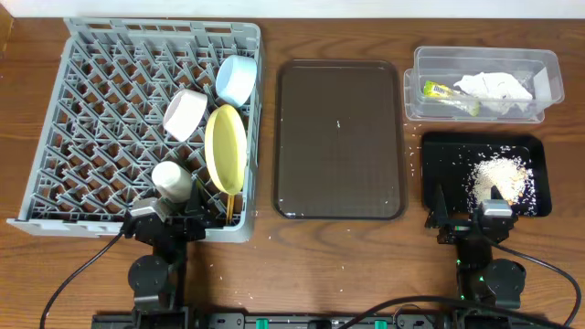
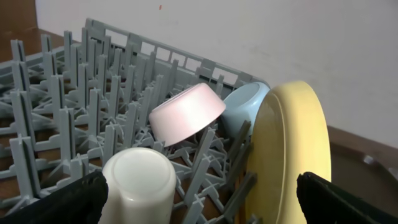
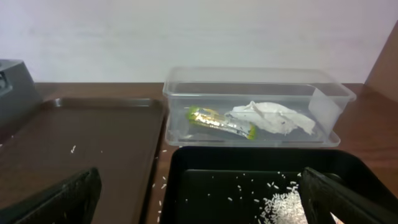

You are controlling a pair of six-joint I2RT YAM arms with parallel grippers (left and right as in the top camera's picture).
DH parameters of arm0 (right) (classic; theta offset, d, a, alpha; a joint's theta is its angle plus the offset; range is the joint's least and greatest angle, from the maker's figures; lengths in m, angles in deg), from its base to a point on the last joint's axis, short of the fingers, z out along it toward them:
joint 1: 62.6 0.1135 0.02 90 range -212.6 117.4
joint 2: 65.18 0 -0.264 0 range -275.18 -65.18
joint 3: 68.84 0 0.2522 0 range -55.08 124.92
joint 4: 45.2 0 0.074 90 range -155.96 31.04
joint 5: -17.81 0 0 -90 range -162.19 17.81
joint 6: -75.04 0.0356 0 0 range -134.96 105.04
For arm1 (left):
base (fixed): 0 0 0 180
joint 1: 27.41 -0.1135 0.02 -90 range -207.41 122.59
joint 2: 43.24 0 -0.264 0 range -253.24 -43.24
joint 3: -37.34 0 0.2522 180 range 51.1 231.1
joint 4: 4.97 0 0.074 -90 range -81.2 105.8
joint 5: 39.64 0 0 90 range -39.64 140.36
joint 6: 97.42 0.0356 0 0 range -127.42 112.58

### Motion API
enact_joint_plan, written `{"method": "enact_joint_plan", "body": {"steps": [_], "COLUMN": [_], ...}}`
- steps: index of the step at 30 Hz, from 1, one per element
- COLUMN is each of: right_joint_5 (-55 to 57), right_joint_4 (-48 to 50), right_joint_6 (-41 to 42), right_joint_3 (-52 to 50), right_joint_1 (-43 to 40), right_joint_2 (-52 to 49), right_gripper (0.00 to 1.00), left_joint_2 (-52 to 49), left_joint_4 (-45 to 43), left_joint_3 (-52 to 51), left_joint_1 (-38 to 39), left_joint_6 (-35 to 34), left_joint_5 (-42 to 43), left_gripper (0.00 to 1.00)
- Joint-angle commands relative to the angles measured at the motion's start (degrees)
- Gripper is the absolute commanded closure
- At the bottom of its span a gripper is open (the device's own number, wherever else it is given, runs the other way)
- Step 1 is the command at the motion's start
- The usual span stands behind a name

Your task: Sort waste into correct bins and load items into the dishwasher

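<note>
The grey dishwasher rack (image 1: 91,110) holds the blue bowl (image 1: 236,79), pinkish-white bowl (image 1: 185,113), yellow plate (image 1: 226,148) on edge and the upturned cream cup (image 1: 171,179). Thin wooden chopsticks (image 1: 232,206) show just below the plate. My left gripper (image 1: 171,217) stands open at the rack's near edge. In the left wrist view the cup (image 2: 138,183) and plate (image 2: 289,155) lie in its gap (image 2: 199,205), untouched. The clear tub (image 1: 548,68) holds the napkin (image 1: 494,87) and wrapper (image 1: 448,94). Grains of rice (image 1: 498,178) lie in the black tray (image 1: 439,155). My right gripper (image 1: 466,212) is open over that tray's near rim.
A brown serving tray (image 1: 338,137) lies between the rack and the bins. Stray grains of rice dot the table beside the black tray (image 3: 168,180). Both arm bases and their cables sit along the table's front edge.
</note>
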Motion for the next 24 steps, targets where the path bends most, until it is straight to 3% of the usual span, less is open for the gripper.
{"method": "enact_joint_plan", "body": {"steps": [1, 24], "right_joint_5": [-0.3, -0.3], "right_joint_4": [-0.2, -0.2], "right_joint_6": [-1.0, -1.0], "right_joint_3": [-0.1, -0.1], "right_joint_1": [0.6, 0.6], "right_joint_2": [0.4, 0.4], "right_gripper": [0.01, 0.01], "left_joint_2": [0.5, 0.4], "left_joint_4": [2.6, 2.6], "left_joint_3": [-0.4, -0.4], "left_joint_1": [0.2, 0.2], "left_joint_6": [3.4, 4.3], "left_joint_5": [2.6, 1.4], "left_gripper": [0.02, 0.02]}}
